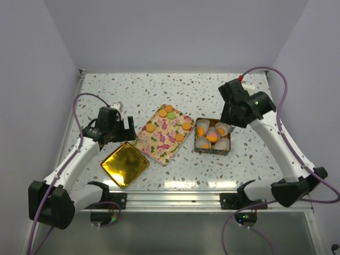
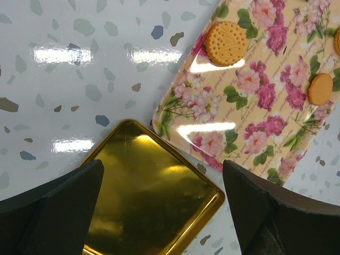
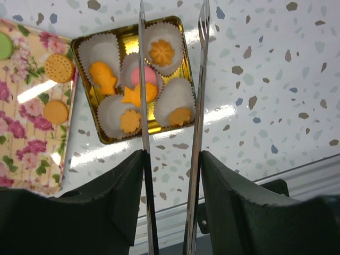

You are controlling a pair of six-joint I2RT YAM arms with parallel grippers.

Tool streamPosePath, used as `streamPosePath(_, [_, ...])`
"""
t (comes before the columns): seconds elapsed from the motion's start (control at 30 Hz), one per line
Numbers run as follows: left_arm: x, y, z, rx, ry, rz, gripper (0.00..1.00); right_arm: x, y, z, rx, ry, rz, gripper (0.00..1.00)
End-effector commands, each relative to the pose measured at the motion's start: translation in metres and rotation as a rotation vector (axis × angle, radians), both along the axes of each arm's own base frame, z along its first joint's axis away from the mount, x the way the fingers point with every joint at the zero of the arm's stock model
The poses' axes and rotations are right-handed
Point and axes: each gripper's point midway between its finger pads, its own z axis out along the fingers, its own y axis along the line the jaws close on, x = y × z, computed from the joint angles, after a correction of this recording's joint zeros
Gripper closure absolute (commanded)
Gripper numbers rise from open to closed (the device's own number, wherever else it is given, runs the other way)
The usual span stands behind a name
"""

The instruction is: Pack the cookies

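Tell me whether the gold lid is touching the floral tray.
Cannot tell. In the left wrist view the gold lid and the floral tray nearly meet at one corner, but neither contact nor a gap shows plainly; the top view is too coarse.

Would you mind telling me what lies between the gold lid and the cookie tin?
The floral tray with loose cookies, seen from the top camera.

Shiny gold square metal lid (image 2: 149, 196) sits on the speckled white tabletop (image 2: 69, 79), corner right up against the floral rectangular tray (image 2: 249, 127). Five round orange cookies (image 2: 226, 43) on the tray.
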Motion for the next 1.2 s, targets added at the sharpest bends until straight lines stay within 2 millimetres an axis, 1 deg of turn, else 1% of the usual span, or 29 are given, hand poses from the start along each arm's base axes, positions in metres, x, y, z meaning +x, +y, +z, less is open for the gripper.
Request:
streamPosePath(0.0, [0.005, -0.002, 0.008, 0.000, -0.043, -0.017, 0.00, 0.025, -0.002, 0.020, 0.005, -0.011, 0.026, 0.51])
streamPosePath(0.03, [0.005, -0.002, 0.009, 0.000, -0.044, -0.017, 0.00, 0.045, 0.002, 0.014, -0.004, 0.003, 0.032, 0.52])
streamPosePath(0.07, [0.004, -0.002, 0.009, 0.001, -0.048, -0.015, 0.00, 0.059, 0.006, 0.026, 0.010, -0.032, 0.035, 0.52])
streamPosePath(0.1, [0.004, -0.002, 0.010, 0.000, -0.051, -0.013, 0.00, 0.070, 0.009, 0.028, 0.013, -0.038, 0.037, 0.52])
streamPosePath(0.13, [0.004, -0.001, 0.010, 0.003, -0.051, -0.013, 0.00, 0.087, 0.011, 0.040, 0.026, -0.073, 0.040, 0.52])
streamPosePath(0.17, [0.004, -0.002, 0.011, 0.002, -0.051, -0.014, 0.00, 0.105, 0.016, 0.028, 0.011, -0.040, 0.039, 0.52])
streamPosePath(0.23, [0.004, -0.002, 0.011, 0.002, -0.051, -0.011, 0.00, 0.129, 0.019, 0.022, 0.002, -0.026, 0.031, 0.52])
streamPosePath(0.27, [0.004, -0.002, 0.009, 0.003, -0.047, -0.011, 0.00, 0.150, 0.025, 0.013, -0.002, -0.016, 0.027, 0.52])
streamPosePath(0.33, [0.004, -0.002, 0.010, 0.004, -0.045, -0.009, 0.00, 0.169, 0.030, 0.004, -0.007, -0.006, 0.024, 0.52])
streamPosePath(0.37, [0.004, -0.001, 0.009, 0.007, -0.042, -0.007, 0.00, 0.181, 0.033, 0.004, -0.005, -0.020, 0.021, 0.52])
streamPosePath(0.4, [0.004, -0.001, 0.008, 0.009, -0.036, -0.007, 0.00, 0.193, 0.037, -0.017, -0.017, 0.022, 0.020, 0.52])
streamPosePath(0.43, [0.004, -0.001, 0.008, 0.008, -0.032, -0.010, 0.00, 0.203, 0.041, -0.019, -0.009, 0.013, 0.014, 0.52])
streamPosePath(0.47, [0.003, -0.003, 0.009, 0.005, -0.023, -0.017, 0.00, 0.209, 0.045, -0.027, -0.002, 0.022, 0.017, 0.52])
streamPosePath(0.5, [0.003, -0.002, 0.010, 0.009, -0.020, -0.016, 0.00, 0.217, 0.050, -0.046, -0.005, 0.054, 0.019, 0.52])
streamPosePath(0.53, [0.001, 0.001, 0.012, 0.025, -0.008, -0.008, 0.00, 0.224, 0.054, -0.048, 0.007, 0.043, 0.016, 0.52])
streamPosePath(0.57, [0.000, 0.005, 0.012, 0.039, -0.001, 0.009, 0.00, 0.228, 0.056, -0.053, 0.013, 0.049, 0.017, 0.52])
streamPosePath(0.6, [-0.002, 0.008, 0.012, 0.049, 0.006, 0.026, 0.00, 0.234, 0.060, -0.067, 0.017, 0.060, 0.013, 0.52])
streamPosePath(0.67, [-0.007, 0.009, 0.014, 0.051, 0.014, 0.024, 0.00, 0.237, 0.063, -0.082, 0.024, 0.081, 0.009, 0.53])
streamPosePath(0.7, [-0.009, 0.012, 0.014, 0.060, 0.018, 0.032, 0.00, 0.237, 0.069, -0.090, 0.042, 0.094, 0.018, 0.53])
streamPosePath(0.73, [-0.012, 0.014, 0.014, 0.066, 0.025, 0.050, 0.00, 0.238, 0.072, -0.105, 0.053, 0.113, 0.020, 0.53])
streamPosePath(0.8, [-0.017, 0.017, 0.012, 0.071, 0.037, 0.055, 0.00, 0.237, 0.080, -0.121, 0.078, 0.138, 0.032, 0.53])
streamPosePath(0.83, [-0.019, 0.016, 0.011, 0.070, 0.045, 0.052, 0.00, 0.235, 0.085, -0.136, 0.083, 0.158, 0.041, 0.53])
streamPosePath(0.87, [-0.021, 0.016, 0.010, 0.067, 0.051, 0.048, 0.00, 0.234, 0.088, -0.144, 0.091, 0.172, 0.048, 0.53])
streamPosePath(0.9, [-0.022, 0.014, 0.010, 0.058, 0.059, 0.049, 0.00, 0.236, 0.095, -0.151, 0.117, 0.176, 0.058, 0.53])
streamPosePath(0.93, [-0.025, 0.011, 0.008, 0.040, 0.075, 0.046, 0.00, 0.233, 0.097, -0.164, 0.122, 0.204, 0.062, 0.53])
streamPosePath(1.0, [-0.028, 0.010, 0.005, 0.015, 0.099, 0.092, 0.00, 0.233, 0.102, -0.177, 0.142, 0.223, 0.065, 0.53])
streamPosePath(1.03, [-0.031, 0.007, 0.004, 0.002, 0.116, 0.086, 0.00, 0.234, 0.107, -0.187, 0.159, 0.239, 0.076, 0.52])
streamPosePath(1.13, [-0.033, 0.009, 0.001, 0.001, 0.124, 0.106, 0.00, 0.240, 0.115, -0.195, 0.183, 0.241, 0.096, 0.49])
streamPosePath(1.17, [-0.033, 0.010, -0.001, 0.005, 0.129, 0.113, 0.00, 0.240, 0.115, -0.205, 0.179, 0.261, 0.099, 0.47])
